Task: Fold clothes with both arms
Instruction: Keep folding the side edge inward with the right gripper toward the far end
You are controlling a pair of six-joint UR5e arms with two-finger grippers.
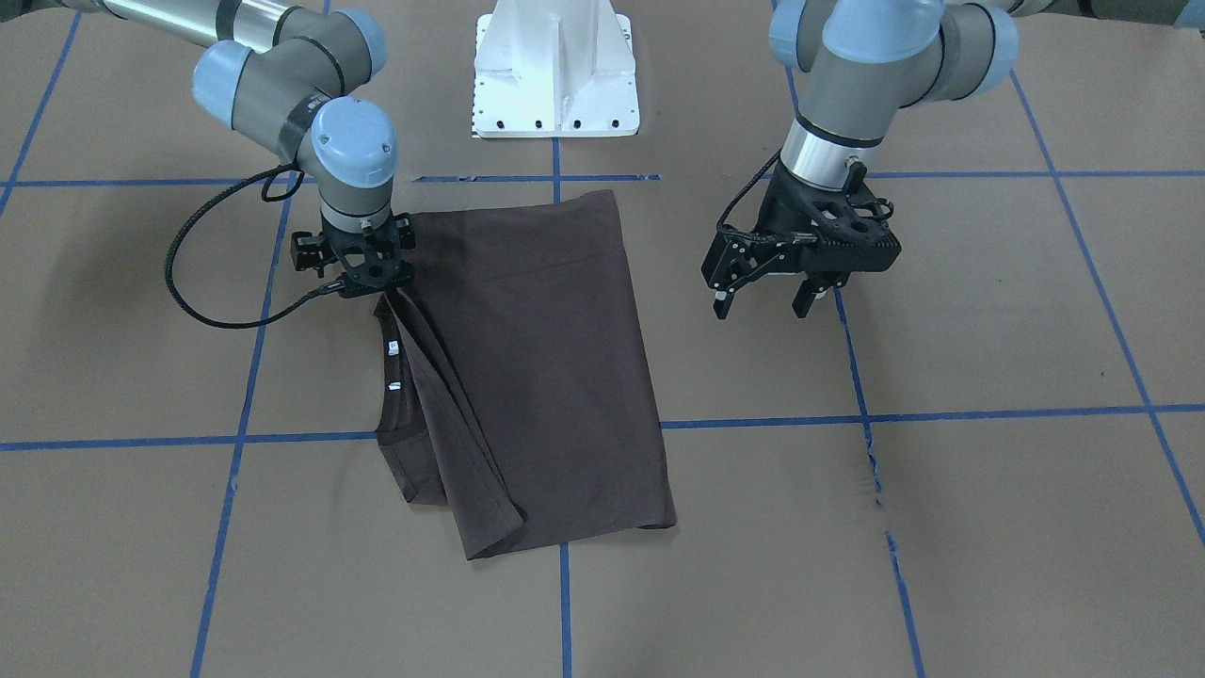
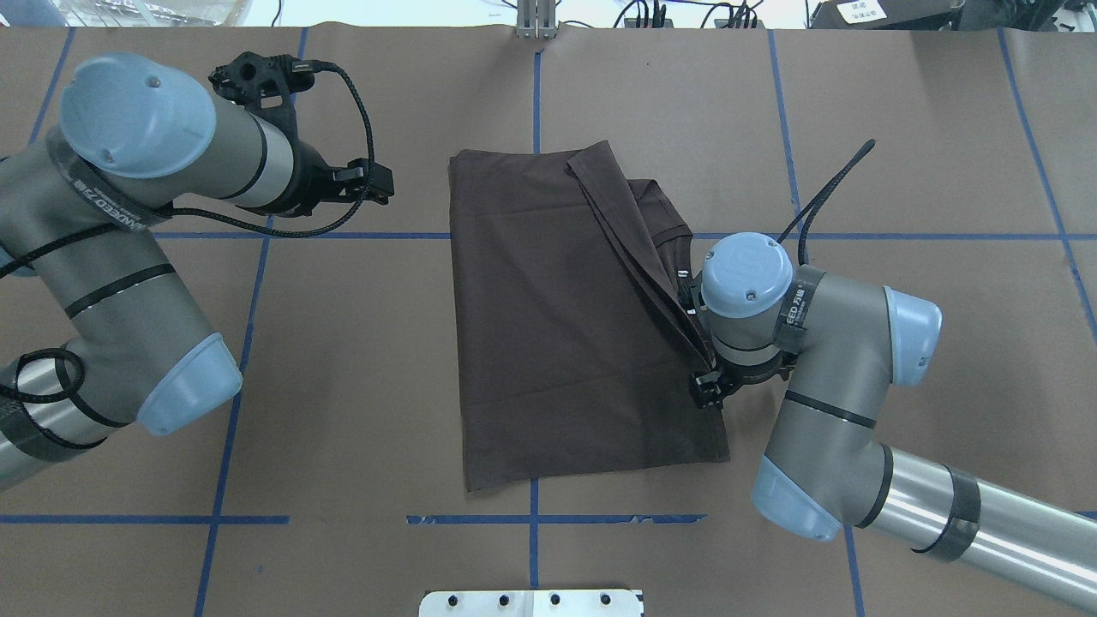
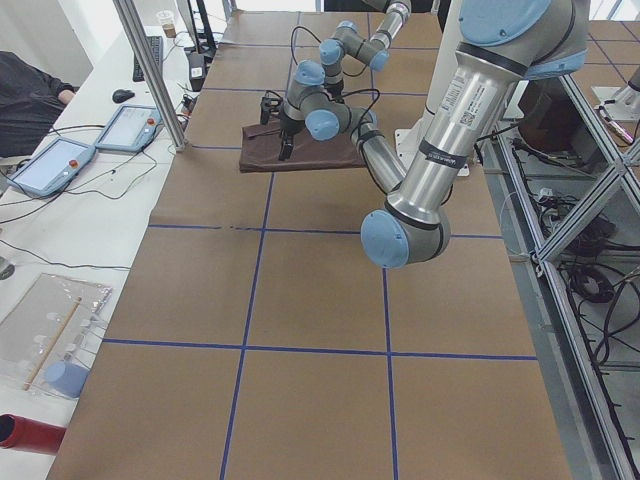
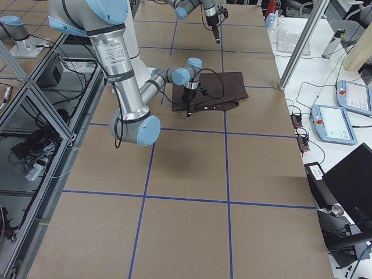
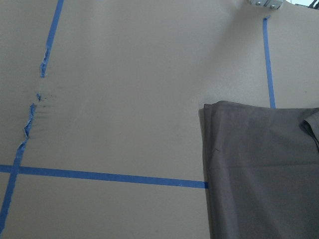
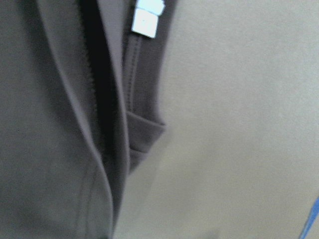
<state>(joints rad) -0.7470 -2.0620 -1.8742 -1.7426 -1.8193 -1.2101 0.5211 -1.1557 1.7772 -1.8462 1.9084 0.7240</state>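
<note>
Right pincer [image 1: 377,287] tips hidden at T-shirt [image 1: 537,358] edge, grip unclear, left pincer [image 1: 763,309] wide open, empty.

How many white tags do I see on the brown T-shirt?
2. Both are on the T-shirt, inside its collar: one tag close to the right gripper, the other just past it along the neckline. Folded cloth may hide more.

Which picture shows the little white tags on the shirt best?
The right wrist-mounted view: the white tags sit large and close, though blurred. The front-facing view shows them as two small specks on the T-shirt. The overhead gives a tiny glimpse; the others show none.
</note>
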